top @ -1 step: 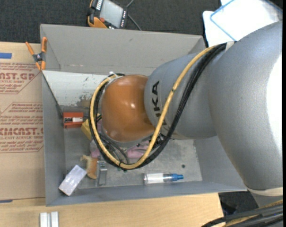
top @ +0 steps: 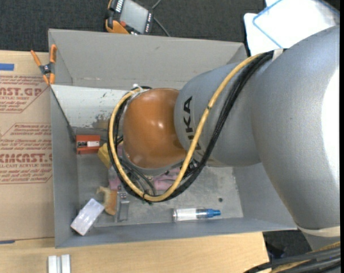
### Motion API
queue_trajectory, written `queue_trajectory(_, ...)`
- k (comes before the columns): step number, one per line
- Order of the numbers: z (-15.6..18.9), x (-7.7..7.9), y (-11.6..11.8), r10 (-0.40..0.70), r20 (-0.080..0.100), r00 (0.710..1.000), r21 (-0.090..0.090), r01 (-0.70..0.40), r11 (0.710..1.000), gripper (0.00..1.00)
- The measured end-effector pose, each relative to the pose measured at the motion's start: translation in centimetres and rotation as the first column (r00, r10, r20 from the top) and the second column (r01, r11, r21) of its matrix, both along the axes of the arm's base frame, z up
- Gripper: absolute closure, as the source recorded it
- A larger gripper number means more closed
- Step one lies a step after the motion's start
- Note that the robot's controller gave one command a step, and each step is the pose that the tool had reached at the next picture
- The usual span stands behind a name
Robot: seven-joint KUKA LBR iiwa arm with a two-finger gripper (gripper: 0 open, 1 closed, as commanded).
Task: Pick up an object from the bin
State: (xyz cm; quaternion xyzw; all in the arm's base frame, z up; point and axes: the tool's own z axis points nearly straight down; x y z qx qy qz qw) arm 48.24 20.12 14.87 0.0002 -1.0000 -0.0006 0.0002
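My gripper (top: pixel 122 207) shows as a grey metal piece below the arm's orange cover, low over the bin's front left floor. A small tan-brown lump (top: pixel 109 199) lies right beside it on its left, and whether they touch is unclear. A clear white plastic packet (top: pixel 87 216) lies further left in the front left corner. Pink things (top: pixel 162 181) sit partly hidden under the cover, just behind the gripper. A yellow thing (top: pixel 104 153) peeks out at the cover's left edge.
An orange-red small box (top: pixel 87 144) rests against the left wall. A clear syringe-like tube with a blue cap (top: pixel 195 214) lies along the front wall, right of the gripper. The big grey arm and its looped cables cover the bin's middle and right.
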Motion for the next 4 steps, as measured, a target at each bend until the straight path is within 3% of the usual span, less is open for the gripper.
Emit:
queue_trajectory(1, -7.71, 0.34, 4.35, 0.285, 0.008, 0.959, 0.001, -0.285, 0.959, 0.0)
queue_trajectory(2, -7.68, 0.2, 3.89, 0.157, 0.007, 0.988, 0.0, -0.157, 0.988, 0.0)
queue_trajectory(3, -7.52, 0.5, 4.31, 0.269, 0.015, 0.963, 0.002, -0.269, 0.963, 0.0)
queue_trajectory(4, -7.6, 0.31, 4.58, 0.49, 0.021, 0.871, -0.003, -0.49, 0.871, 0.0)
